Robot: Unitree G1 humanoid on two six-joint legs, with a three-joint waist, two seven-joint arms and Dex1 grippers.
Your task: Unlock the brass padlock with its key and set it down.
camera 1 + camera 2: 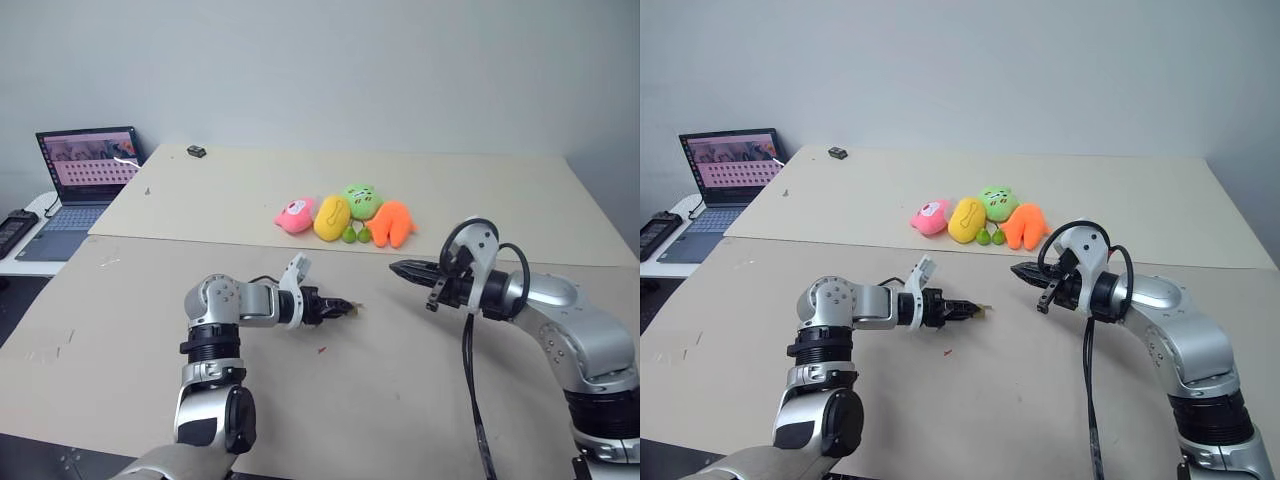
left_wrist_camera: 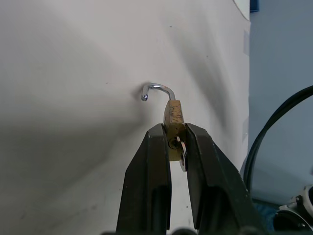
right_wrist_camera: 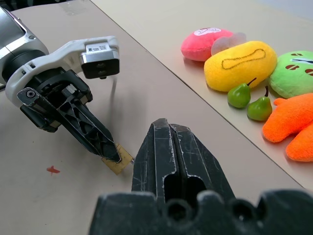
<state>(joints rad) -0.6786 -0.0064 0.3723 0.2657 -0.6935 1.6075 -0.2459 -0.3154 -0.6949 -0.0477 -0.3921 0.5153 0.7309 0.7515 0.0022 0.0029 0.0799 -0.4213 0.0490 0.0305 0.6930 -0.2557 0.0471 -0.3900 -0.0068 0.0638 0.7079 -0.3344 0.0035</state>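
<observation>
Near frame centre, the left tool [image 2: 177,142] pinches the brass padlock [image 2: 174,117], silver hooked shackle swung open; right tool [image 3: 168,142] shut, empty.

The brass padlock [image 2: 174,119] is clamped by its body between the left hand [image 2: 173,142] fingers, above the desk [image 2: 73,98]. Its silver shackle [image 2: 157,90] stands open, hooked outward.

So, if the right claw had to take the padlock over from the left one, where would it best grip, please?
On the silver shackle, coming from the end away from the left claw. That claw's fingers cover much of the brass padlock body, while the open, hooked shackle sticks out clear. A judgement only.
</observation>
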